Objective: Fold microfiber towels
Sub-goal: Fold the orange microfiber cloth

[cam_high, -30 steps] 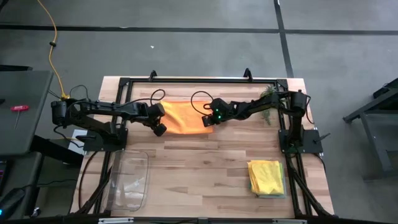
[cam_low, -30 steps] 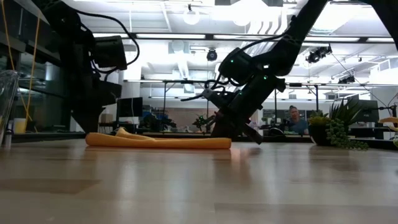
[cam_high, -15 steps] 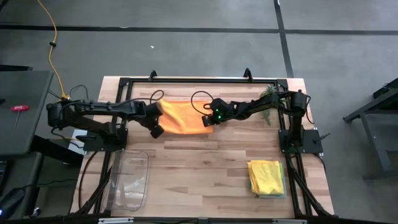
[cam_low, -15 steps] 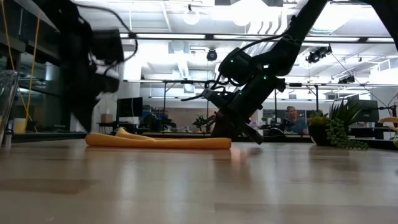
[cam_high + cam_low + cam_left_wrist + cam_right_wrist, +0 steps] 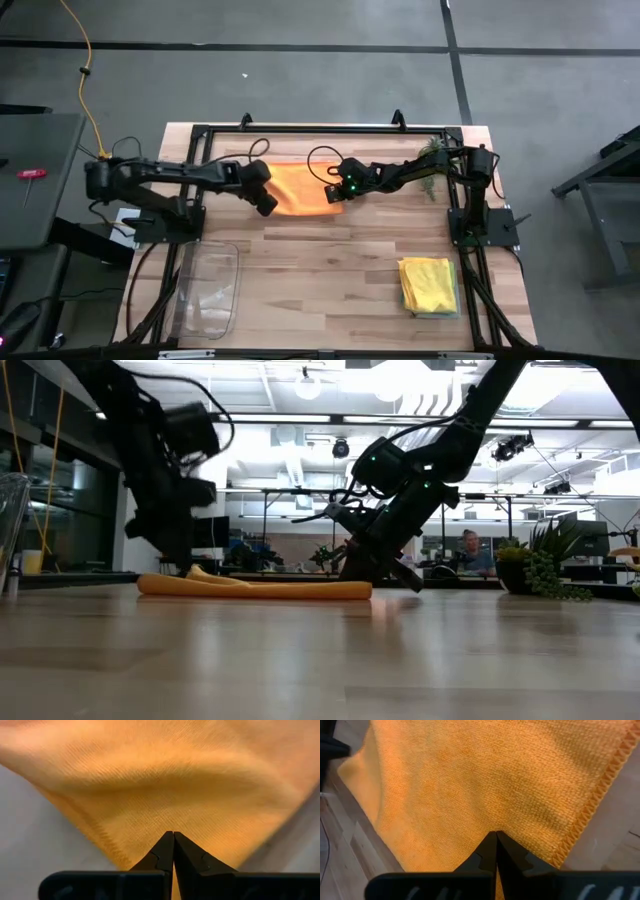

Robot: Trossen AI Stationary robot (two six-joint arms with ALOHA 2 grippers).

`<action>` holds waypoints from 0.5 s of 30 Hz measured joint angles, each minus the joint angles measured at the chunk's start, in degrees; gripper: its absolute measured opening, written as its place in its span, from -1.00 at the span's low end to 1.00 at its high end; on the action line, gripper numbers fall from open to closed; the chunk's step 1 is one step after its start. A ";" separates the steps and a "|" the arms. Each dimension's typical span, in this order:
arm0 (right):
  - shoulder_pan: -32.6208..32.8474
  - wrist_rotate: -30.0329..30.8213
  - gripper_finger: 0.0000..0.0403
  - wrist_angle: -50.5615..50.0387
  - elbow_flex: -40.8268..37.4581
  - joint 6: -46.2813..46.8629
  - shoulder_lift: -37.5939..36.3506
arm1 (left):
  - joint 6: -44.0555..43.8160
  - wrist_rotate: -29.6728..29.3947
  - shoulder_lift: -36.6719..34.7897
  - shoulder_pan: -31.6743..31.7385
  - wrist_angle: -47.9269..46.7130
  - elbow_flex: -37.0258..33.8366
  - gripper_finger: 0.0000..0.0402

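Observation:
An orange towel [image 5: 300, 188] lies spread on the wooden table toward its far side; the low view shows it as a flat strip [image 5: 270, 590] with a small hump at its left end. My left gripper [image 5: 265, 204] is shut at the towel's left near corner. My right gripper [image 5: 334, 195] is shut at its right near corner. A stack of folded towels, yellow on top [image 5: 429, 284], rests at the near right. My left gripper pinches the orange towel's left near corner [image 5: 165, 827] between its two shut fingers, slanting down from the table's left. The cloth rises in a soft hump just beyond the fingertips; the rest lies on the table. My right gripper pinches the towel close to its stitched right edge [image 5: 570, 837], near the near corner, between its two shut fingers. The fingers slant down from the table's right. The cloth around them lies flat on the table.
A clear plastic tray [image 5: 207, 290] stands at the near left. A small green plant [image 5: 432, 150] sits at the far right, also seen in the low view [image 5: 545, 570]. Bare wood lies between the orange towel and the near edge.
My left gripper has swung a little toward the table's right edge and upward, tipping as it went, still shut on the towel's left corner, which has come with it. The rest of the towel has stayed where it was.

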 joint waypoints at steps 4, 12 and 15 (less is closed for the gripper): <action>0.00 -0.13 -1.00 0.02 0.00 0.20 0.00 | -1.93 0.45 5.89 0.00 2.96 -0.04 -1.00; 0.00 -0.13 -1.00 -0.27 0.01 0.44 0.00 | -0.48 0.45 6.98 0.00 -1.55 0.21 -1.00; 0.00 0.20 -1.00 -0.61 0.04 0.66 0.00 | -0.40 0.44 5.07 -0.02 -4.70 0.08 -1.00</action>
